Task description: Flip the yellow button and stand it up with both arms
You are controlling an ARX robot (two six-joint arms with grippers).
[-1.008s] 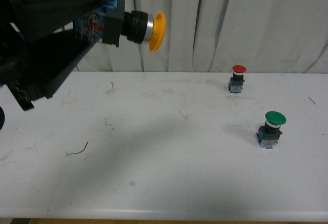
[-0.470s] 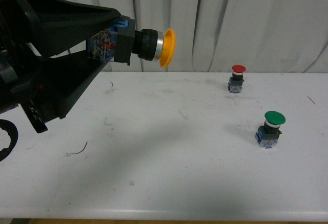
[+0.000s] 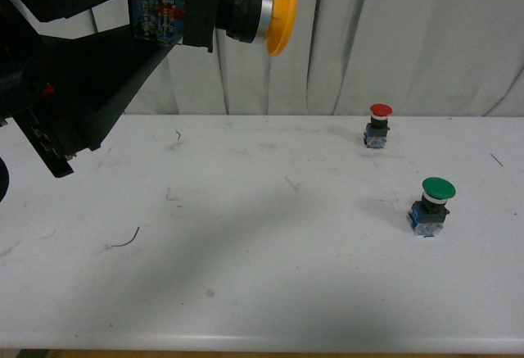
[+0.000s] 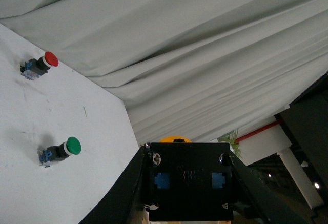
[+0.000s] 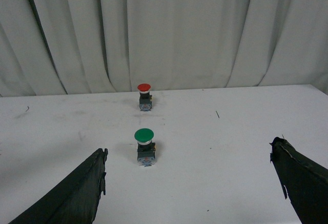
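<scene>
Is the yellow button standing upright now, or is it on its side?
On its side: the yellow button is held in the air by the left gripper, its cap pointing sideways, above the table.

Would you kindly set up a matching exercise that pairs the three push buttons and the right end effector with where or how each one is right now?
Things
1. yellow button
2. red button
3. green button
4. right end effector

Places or states
A. upright on the table, close to the curtain
B. open, holding nothing
C. in the air, cap pointing sideways, gripped by the left end effector
D. upright on the table, nearer the robot than the other standing button

Pairs: 1-C, 2-A, 3-D, 4-B
</scene>
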